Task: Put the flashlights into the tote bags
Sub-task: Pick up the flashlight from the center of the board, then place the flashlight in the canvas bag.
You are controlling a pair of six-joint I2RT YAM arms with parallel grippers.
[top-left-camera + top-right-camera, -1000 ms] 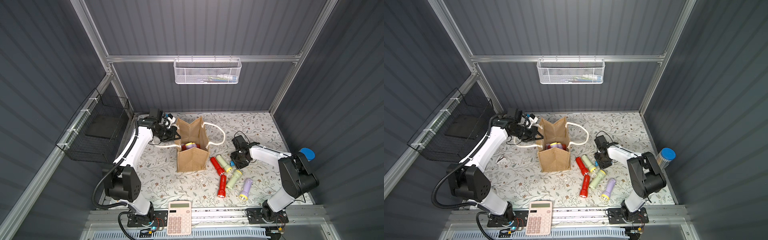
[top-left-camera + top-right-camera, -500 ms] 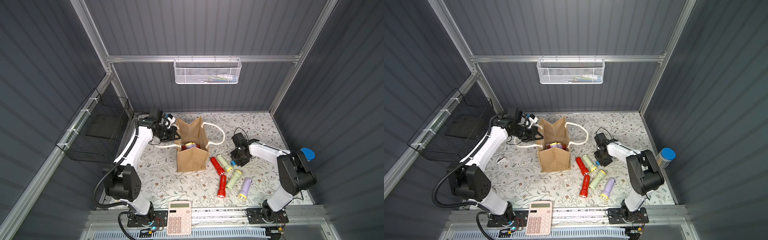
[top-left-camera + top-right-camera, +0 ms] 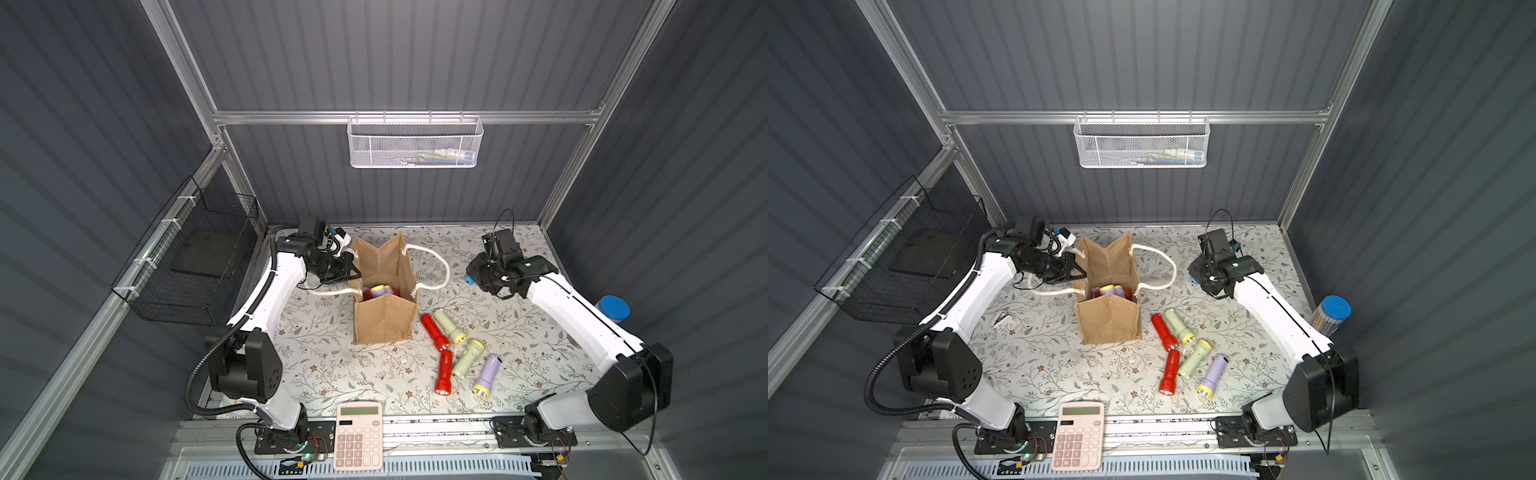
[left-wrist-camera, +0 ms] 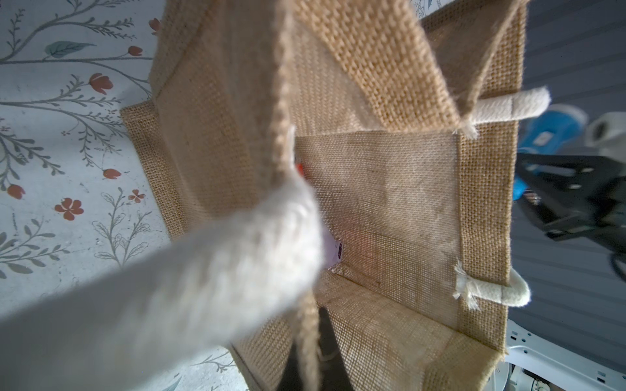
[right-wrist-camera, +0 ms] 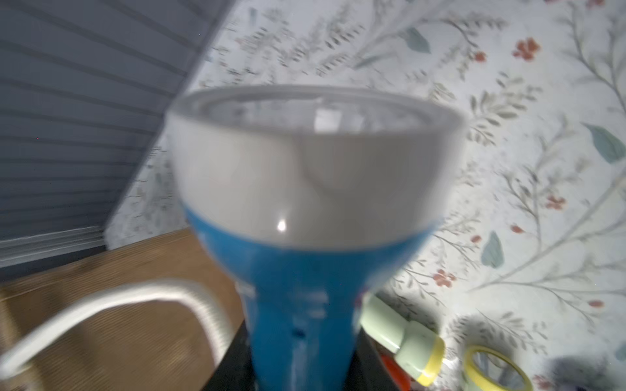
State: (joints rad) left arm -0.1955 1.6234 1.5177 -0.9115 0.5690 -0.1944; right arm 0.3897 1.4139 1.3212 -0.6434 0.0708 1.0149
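The tan tote bag stands open mid-table, with flashlights inside it. My left gripper is shut on the bag's left rim, with the white rope handle lying across the left wrist view. My right gripper is shut on a blue flashlight with a grey-white head, held above the table to the right of the bag. Several flashlights lie right of the bag: red, pale green, red, green, lilac.
A pink calculator lies at the front edge. A blue-capped tube stands at the right wall. A white mesh basket hangs on the back wall and a black wire basket on the left wall. The bag's right rope handle loops over the table.
My right gripper has closed on the blue flashlight and lifted it from beside the pile, up and toward the back. The left arm and the bag have not moved.
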